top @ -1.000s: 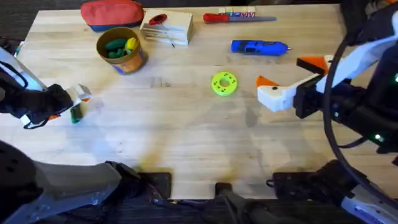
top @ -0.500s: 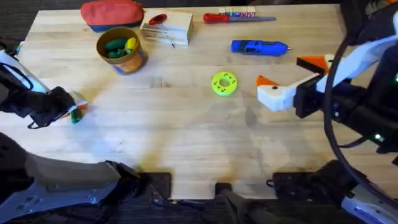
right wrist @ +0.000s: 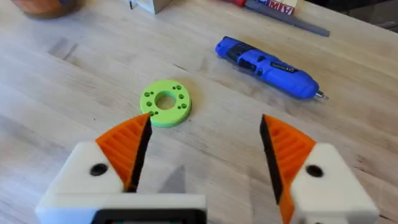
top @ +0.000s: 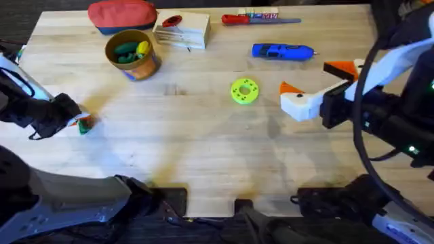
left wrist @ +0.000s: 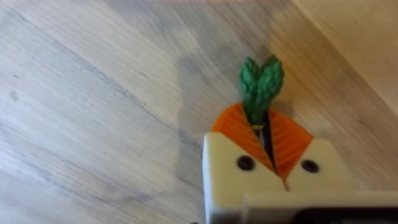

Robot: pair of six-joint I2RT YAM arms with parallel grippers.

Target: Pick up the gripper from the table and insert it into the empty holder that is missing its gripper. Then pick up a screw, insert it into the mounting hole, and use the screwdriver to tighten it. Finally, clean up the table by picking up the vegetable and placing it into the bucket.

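left tool [left wrist: 267, 140] now lower, pinching vegetable [left wrist: 261, 84]; right tool [right wrist: 205, 146] wide beside green ring [right wrist: 165, 102], screwdriver [right wrist: 267, 66].

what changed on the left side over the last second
The left gripper closed on the vegetable near the table's left edge; a second ago its fingers straddled it open, and now its orange pads pinch it with the leafy end sticking out. The right gripper stayed open and in place. The screwdriver, green disc and bucket did not move.

the right gripper [right wrist: 205, 146] spread wide over the table [right wrist: 56, 93], green ring [right wrist: 166, 103] and blue screwdriver [right wrist: 267, 67] beyond.
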